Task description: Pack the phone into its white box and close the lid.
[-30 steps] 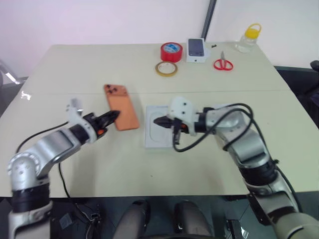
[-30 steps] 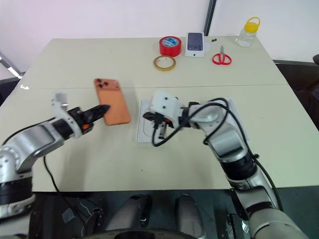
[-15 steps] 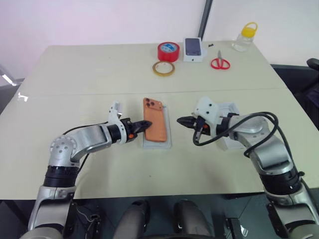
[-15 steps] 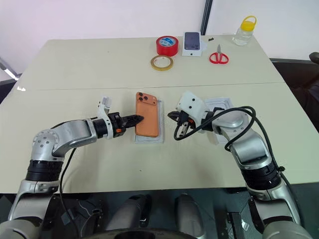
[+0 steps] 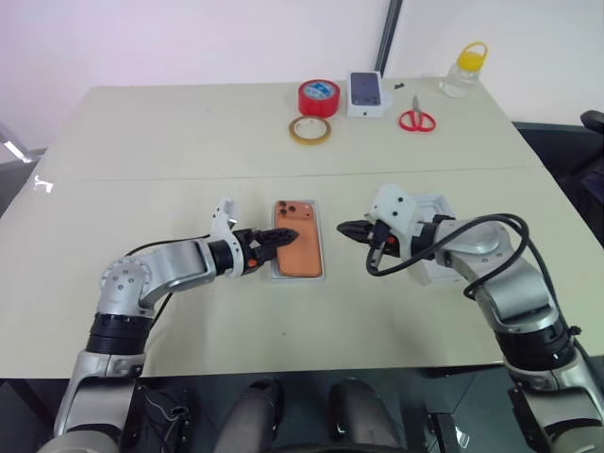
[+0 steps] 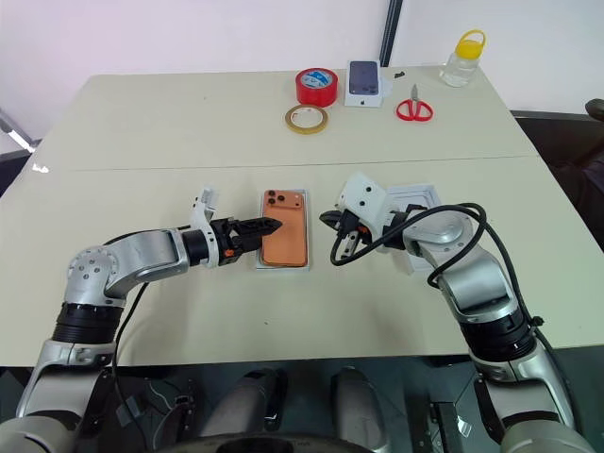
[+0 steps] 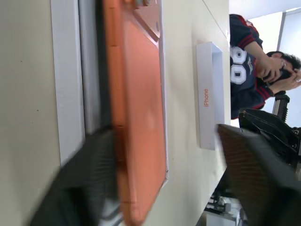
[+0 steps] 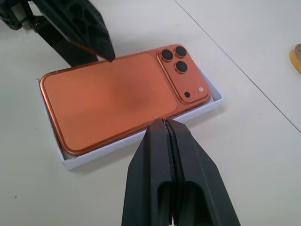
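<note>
**Phone now lies tilted in the tray, left fingers spread**

Half a second ago we saw the phone (image 6: 284, 242) leaning on the tray's edge with the left gripper (image 6: 269, 225) pinching it; now it lies tilted inside the white box (image 8: 135, 142), its left long edge still raised, lenses toward the table's far edge, and the left fingers (image 8: 84, 26) stand wide apart at its left long side. We cannot tell whether a fingertip touches the phone. One second ago the phone was held up well to the left of the tray.

We see the right gripper (image 5: 343, 228) just beside the right long side of the box, its two black fingers (image 8: 155, 165) pressed together and holding nothing.

Box and phone sit near the middle of the table (image 5: 189, 132), toward its near edge. The lid (image 7: 209, 94) lies open side up to the right of the box, partly behind the right forearm.

Along the far edge we see a red tape roll (image 5: 324, 97), a tan tape ring (image 5: 312, 130), a small white box picturing a dark phone (image 5: 368, 93), red scissors (image 5: 416, 118) and a yellow-capped jar (image 5: 466, 72).

In the left wrist view a person (image 7: 249, 61) in a dark numbered top stands beyond the table.
</note>
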Controlling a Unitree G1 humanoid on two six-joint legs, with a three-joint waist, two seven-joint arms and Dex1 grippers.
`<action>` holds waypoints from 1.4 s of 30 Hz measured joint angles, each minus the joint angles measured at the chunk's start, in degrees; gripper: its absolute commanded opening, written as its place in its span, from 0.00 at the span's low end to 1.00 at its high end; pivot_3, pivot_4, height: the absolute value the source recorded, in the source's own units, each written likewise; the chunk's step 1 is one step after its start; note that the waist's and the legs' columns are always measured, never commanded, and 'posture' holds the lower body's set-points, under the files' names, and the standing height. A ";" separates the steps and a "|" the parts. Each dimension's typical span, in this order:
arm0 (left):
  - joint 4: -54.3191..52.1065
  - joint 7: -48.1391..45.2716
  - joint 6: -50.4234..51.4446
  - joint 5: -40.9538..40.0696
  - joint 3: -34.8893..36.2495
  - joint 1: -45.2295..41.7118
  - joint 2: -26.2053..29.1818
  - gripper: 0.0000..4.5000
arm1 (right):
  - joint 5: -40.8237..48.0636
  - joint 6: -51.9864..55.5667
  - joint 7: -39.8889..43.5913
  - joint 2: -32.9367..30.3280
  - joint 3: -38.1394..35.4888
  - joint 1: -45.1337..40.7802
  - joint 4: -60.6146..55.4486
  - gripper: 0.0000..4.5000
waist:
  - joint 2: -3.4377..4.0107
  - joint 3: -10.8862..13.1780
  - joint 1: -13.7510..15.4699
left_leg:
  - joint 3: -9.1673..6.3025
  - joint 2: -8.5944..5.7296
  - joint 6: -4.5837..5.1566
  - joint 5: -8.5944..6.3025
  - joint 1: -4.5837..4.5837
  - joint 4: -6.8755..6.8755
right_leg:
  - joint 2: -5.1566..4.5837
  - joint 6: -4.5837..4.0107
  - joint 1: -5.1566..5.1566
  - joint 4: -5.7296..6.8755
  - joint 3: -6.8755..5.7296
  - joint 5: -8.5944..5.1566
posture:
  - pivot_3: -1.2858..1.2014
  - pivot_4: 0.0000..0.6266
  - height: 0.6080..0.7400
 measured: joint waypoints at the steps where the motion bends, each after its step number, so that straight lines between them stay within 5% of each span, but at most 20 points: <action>1: -0.39 -0.12 0.01 0.03 -0.02 -0.24 -0.03 0.99 | 0.00 -0.02 0.00 -0.09 0.10 -0.01 0.00 0.00 | 0.00 0.00 0.02 | 0.00 0.00 0.00 0.00 0.00 0.01 | 0.00 0.00 0.01 0.00 0.00 0.00 | 0.52 0.24 1.00; 16: -4.13 -1.78 1.05 1.60 0.35 -1.30 6.15 0.99 | -0.09 -0.20 -0.14 -0.35 0.74 -0.04 0.10 0.00 | 0.00 0.00 -0.01 | 0.00 0.00 0.00 0.00 0.00 0.00 | 0.00 0.00 0.01 0.00 0.00 0.00 | 0.52 0.24 1.00; 20: -6.62 -5.98 1.24 8.66 0.89 -1.30 11.20 0.59 | -1.69 0.72 -1.29 -0.82 2.67 -0.83 2.16 0.00 | 0.00 0.01 -0.22 | 0.00 0.01 -0.01 0.00 0.01 -0.03 | 0.02 0.00 -0.02 0.01 0.00 0.00 | 0.52 0.24 1.00; 25: -9.86 -18.20 0.57 29.62 -2.06 -1.23 19.79 0.02 | -5.18 4.00 -4.07 -0.83 6.17 -4.26 6.48 0.00 | 0.01 0.02 -0.05 | 0.01 0.00 -0.01 0.00 0.00 -0.05 | 0.01 -0.01 -0.01 -0.04 0.00 0.00 | 0.52 0.24 1.00; 34: -9.38 -38.87 -5.07 62.03 -18.07 -6.13 17.95 0.01 | -12.50 6.25 -7.69 2.87 15.81 -9.49 11.41 0.00 | 0.03 0.06 -0.05 | 0.01 -0.02 -0.01 0.01 -0.03 -0.08 | -0.02 -0.01 -0.02 -0.07 -0.02 0.00 | 0.52 0.24 1.00; 42: -6.62 -50.40 -6.55 75.81 -24.06 -10.58 11.44 0.01 | -15.95 5.58 -7.39 5.37 20.22 -11.72 13.69 0.00 | 0.03 0.06 -0.14 | -0.01 -0.03 0.00 0.01 -0.04 -0.07 | -0.01 0.00 -0.03 -0.06 -0.03 0.00 | 0.52 0.24 1.00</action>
